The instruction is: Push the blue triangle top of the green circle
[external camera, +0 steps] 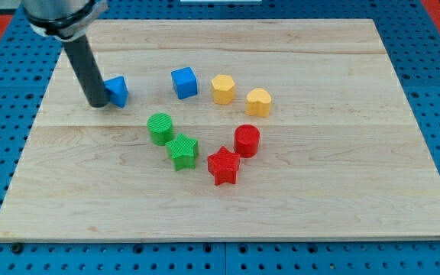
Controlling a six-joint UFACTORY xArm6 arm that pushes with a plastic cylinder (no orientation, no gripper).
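Note:
The blue triangle lies on the wooden board toward the view's upper left. My tip stands right against its left side, touching or nearly touching it. The green circle sits below and to the right of the triangle, near the board's middle. The rod rises from the tip toward the view's top left and hides part of the triangle's left edge.
A blue cube sits right of the triangle. A yellow hexagon and a yellow heart lie further right. A green star touches the green circle's lower right. A red star and a red cylinder lie beside them.

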